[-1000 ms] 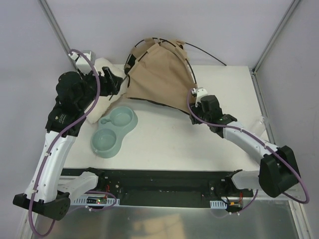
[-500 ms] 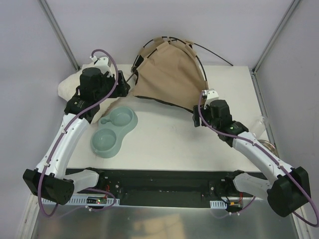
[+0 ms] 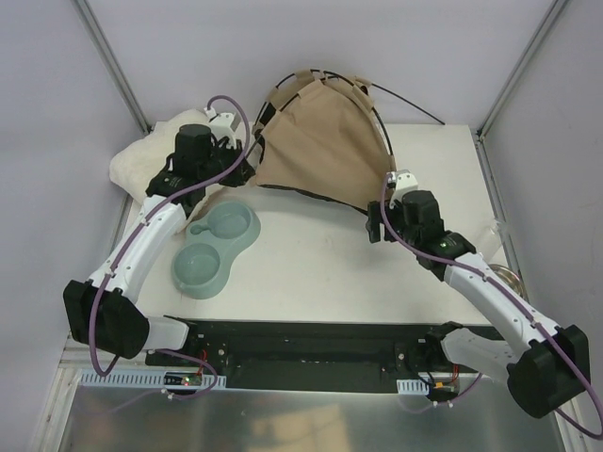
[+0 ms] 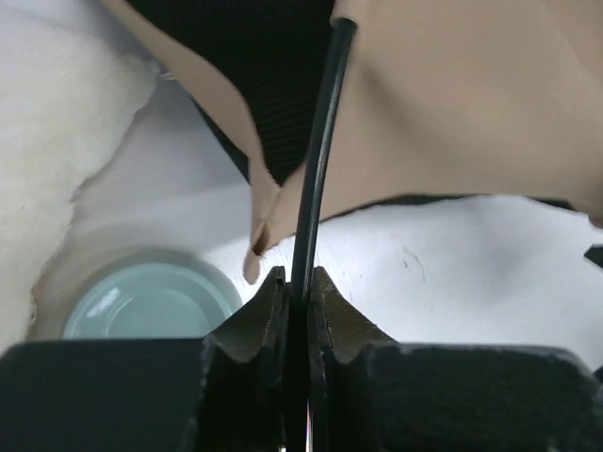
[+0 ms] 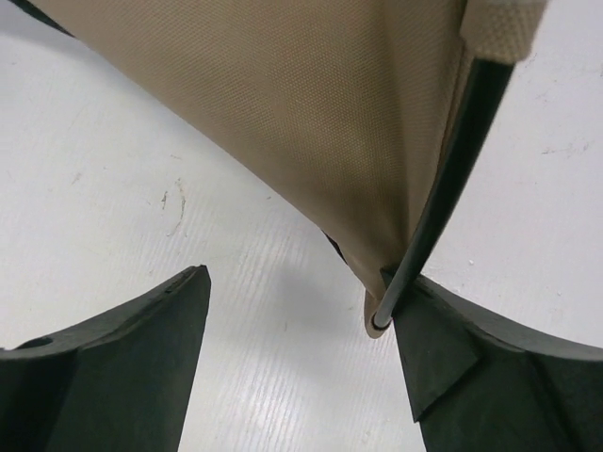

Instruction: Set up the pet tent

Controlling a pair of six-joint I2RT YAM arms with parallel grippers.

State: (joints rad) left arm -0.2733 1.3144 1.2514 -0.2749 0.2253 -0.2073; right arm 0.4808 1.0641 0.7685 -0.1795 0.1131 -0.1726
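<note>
The pet tent (image 3: 320, 141) stands at the back of the table, tan fabric half raised on thin black poles, one pole (image 3: 415, 111) sticking out to the right. My left gripper (image 3: 247, 162) is at the tent's left corner. In the left wrist view this gripper (image 4: 299, 282) is shut on a black pole (image 4: 320, 160) beside the tan fabric (image 4: 452, 113) and black inner panel (image 4: 273, 75). My right gripper (image 3: 377, 222) is at the tent's right corner. It (image 5: 294, 282) stands open, the pole end (image 5: 380, 320) resting against its right finger (image 5: 443, 348).
A teal double pet bowl (image 3: 215, 247) lies in front of the left arm. A white fluffy cushion (image 3: 141, 160) sits at the back left, under the left arm. Metal frame posts (image 3: 113, 61) rise at the back corners.
My left arm has swung right from the cushion to the tent's left corner and shut on a pole. My right gripper has opened. The tent has shifted right.
</note>
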